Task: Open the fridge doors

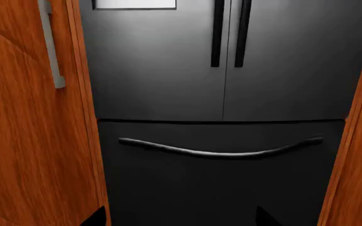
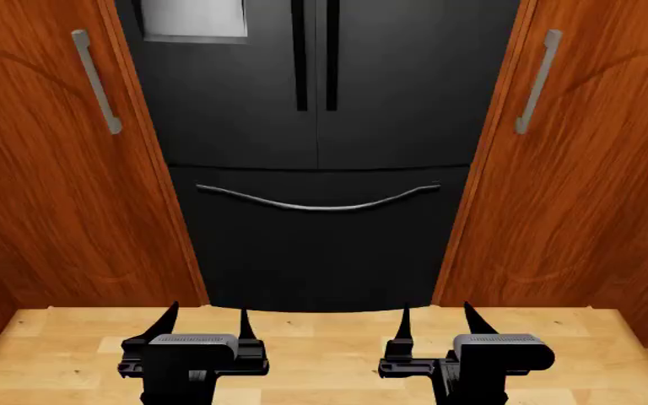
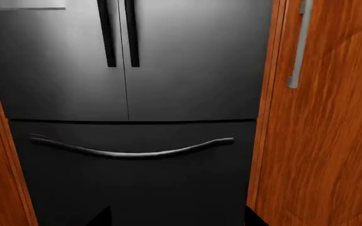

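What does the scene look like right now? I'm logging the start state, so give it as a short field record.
fridge doors: both shut, black, meeting at a centre seam
door handles: two vertical black bars either side of the seam
dispenser panel: grey, on the left door
drawer: below the doors, shut, curved silver handle
cabinets: reddish wood, flanking the fridge on both sides, grey handles
left gripper: open, low above the wooden floor, short of the fridge
right gripper: open, same height, touching nothing
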Available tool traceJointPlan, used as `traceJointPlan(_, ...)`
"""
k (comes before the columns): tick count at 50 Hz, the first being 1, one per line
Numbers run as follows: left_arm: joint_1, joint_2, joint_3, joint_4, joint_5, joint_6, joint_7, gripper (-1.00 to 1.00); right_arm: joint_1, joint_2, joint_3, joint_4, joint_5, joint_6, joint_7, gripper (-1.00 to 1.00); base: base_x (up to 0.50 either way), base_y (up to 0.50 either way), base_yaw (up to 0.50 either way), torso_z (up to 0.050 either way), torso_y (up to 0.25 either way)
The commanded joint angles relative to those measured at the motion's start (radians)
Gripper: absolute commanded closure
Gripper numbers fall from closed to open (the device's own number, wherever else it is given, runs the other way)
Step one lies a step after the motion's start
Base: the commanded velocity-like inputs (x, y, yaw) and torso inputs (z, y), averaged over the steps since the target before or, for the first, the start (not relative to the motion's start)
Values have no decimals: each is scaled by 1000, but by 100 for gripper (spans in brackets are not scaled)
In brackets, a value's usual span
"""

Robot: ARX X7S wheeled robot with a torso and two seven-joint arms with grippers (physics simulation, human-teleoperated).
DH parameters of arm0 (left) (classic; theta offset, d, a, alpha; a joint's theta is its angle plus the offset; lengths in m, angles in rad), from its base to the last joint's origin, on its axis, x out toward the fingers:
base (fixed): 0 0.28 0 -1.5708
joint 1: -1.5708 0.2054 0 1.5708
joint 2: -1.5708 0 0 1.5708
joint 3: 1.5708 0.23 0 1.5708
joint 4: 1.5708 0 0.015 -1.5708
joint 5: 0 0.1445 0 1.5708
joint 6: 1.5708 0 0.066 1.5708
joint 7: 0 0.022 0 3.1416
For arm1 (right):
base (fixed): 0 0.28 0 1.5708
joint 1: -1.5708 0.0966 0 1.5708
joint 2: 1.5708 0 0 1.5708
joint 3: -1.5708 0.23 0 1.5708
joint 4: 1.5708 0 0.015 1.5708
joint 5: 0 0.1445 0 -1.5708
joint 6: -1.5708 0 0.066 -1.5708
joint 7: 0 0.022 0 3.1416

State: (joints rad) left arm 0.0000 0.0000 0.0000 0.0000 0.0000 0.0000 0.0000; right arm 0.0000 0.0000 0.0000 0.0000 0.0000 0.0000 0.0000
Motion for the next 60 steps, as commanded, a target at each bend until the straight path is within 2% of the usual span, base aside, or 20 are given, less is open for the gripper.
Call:
traceJointPlan(1, -6, -14, 16, -5, -16, -9, -25, -100, 1, 16, -20, 0, 12, 10, 21, -100, 0, 0, 0, 0, 0)
traceJointPlan(7, -12, -32, 45, -21, -9, -2, -80, -100, -7, 45, -58, 30, 10, -35, 31, -100, 0, 0, 0, 0, 0)
traceJointPlan(15, -10, -49, 71, -28, -4, 13, -116, -100, -1, 62, -102, 29, -15, -36, 47, -100, 500, 47, 0, 0, 0)
traceJointPlan(57, -8, -103, 133, -18, -66, 5, -158, -100, 22, 93, -188, 12, -19, -25, 139, -100, 500, -17, 0, 0, 0)
traceJointPlan(60, -10, -106, 135, -18, -74, 0, -160, -100, 42, 86, -204, -47, -73, 59, 177, -100, 0, 0, 0, 0, 5)
